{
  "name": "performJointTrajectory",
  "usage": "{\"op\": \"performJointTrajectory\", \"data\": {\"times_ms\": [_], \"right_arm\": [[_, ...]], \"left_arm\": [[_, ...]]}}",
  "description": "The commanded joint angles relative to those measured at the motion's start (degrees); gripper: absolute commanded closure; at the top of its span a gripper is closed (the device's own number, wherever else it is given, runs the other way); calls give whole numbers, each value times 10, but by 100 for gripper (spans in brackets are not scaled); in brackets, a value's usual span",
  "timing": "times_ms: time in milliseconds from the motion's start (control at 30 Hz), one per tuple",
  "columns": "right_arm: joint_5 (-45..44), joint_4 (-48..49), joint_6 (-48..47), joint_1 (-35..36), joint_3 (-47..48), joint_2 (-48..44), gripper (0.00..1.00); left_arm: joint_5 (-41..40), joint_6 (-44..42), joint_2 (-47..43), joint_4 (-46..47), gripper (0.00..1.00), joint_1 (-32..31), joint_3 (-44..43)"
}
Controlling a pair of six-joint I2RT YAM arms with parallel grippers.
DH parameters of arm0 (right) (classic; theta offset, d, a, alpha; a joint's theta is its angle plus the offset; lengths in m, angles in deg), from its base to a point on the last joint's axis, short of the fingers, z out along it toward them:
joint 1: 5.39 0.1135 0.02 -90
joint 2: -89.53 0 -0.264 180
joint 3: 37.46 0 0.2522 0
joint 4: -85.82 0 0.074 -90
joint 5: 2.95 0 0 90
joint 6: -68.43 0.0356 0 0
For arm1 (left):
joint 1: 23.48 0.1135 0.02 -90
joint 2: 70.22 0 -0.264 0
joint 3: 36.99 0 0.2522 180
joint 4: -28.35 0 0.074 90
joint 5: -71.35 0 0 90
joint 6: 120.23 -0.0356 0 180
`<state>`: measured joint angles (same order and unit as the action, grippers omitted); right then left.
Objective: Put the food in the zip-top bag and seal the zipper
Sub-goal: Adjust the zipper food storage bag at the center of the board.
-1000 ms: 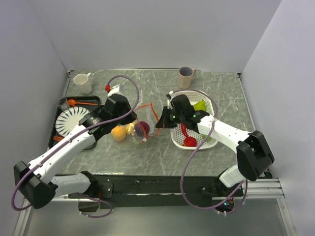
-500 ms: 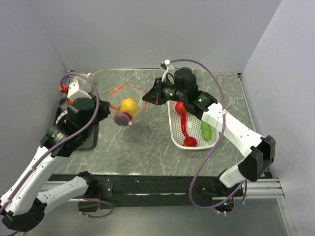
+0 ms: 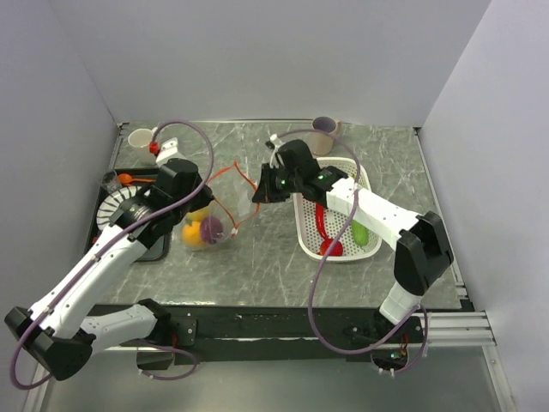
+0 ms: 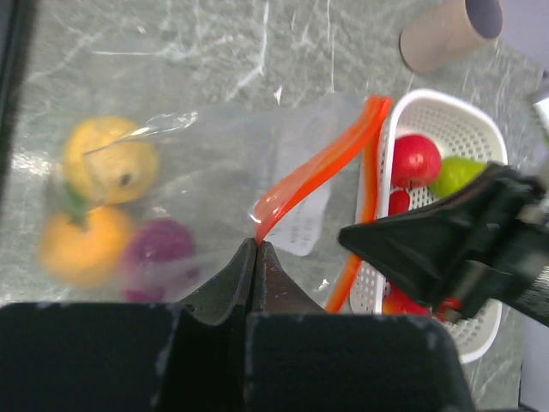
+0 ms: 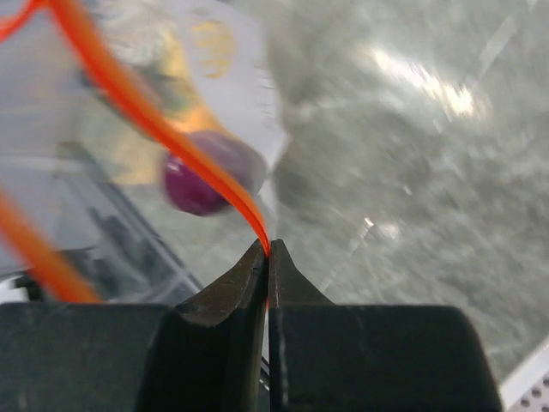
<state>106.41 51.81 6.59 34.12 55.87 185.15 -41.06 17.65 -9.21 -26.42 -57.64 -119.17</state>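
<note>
The clear zip-top bag (image 3: 221, 209) hangs between my two grippers, a little left of the table's middle. Its orange-red zipper (image 3: 226, 171) arches between them. Food sits at the bag's bottom: a purple piece (image 3: 211, 227), a yellow one (image 4: 111, 159) and an orange one (image 4: 81, 245). My left gripper (image 4: 257, 243) is shut on one end of the zipper strip (image 4: 322, 167). My right gripper (image 5: 268, 249) is shut on the strip's other end (image 5: 171, 137); it also shows from above (image 3: 256, 190). More food lies in the basket: red (image 3: 330, 248) and green (image 3: 360, 232) pieces.
A white perforated basket (image 3: 371, 187) stands right of the bag. A beige cup (image 3: 324, 134) is at the back, a white mug (image 3: 141, 138) at the back left. A black tray with a white plate (image 3: 118, 211) and an orange spoon (image 3: 129, 178) lies at the left.
Both grippers raised the bag off the table toward the back and left, then brought it partway down. The food has slid to the bag's bottom.
</note>
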Motion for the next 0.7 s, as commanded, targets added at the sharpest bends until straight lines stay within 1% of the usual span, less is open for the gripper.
{"op": "performJointTrajectory", "data": {"times_ms": [0,67,167,200,233,333,367,467,500,567,600,667], "right_arm": [[-30,4,19,3,-42,-10,88],[-34,9,23,3,-52,-13,84],[-48,5,24,2,-62,-17,72],[-57,2,25,1,-66,-19,64],[-62,3,26,1,-70,-23,58],[-82,1,31,-1,-79,-44,46],[-89,-1,33,-1,-82,-59,44],[-134,-3,40,-6,-95,-100,29],[-149,-6,42,-7,-102,-112,22],[-189,-8,43,-15,-114,-151,18],[-193,-7,43,-20,-131,-164,14],[-193,13,41,-44,-159,-206,11]], "left_arm": [[59,-23,25,38,99,2,-15],[69,-25,39,40,99,2,-13],[78,-26,55,45,99,2,-1],[81,-25,57,46,99,2,1],[84,-24,60,50,99,2,5],[91,-17,58,63,99,2,22],[93,-16,58,66,99,2,29],[104,-13,54,78,99,2,41],[108,-13,53,81,99,2,43],[112,-13,51,85,99,2,45],[112,-13,50,84,99,2,45],[113,-13,46,87,99,2,49]]}}
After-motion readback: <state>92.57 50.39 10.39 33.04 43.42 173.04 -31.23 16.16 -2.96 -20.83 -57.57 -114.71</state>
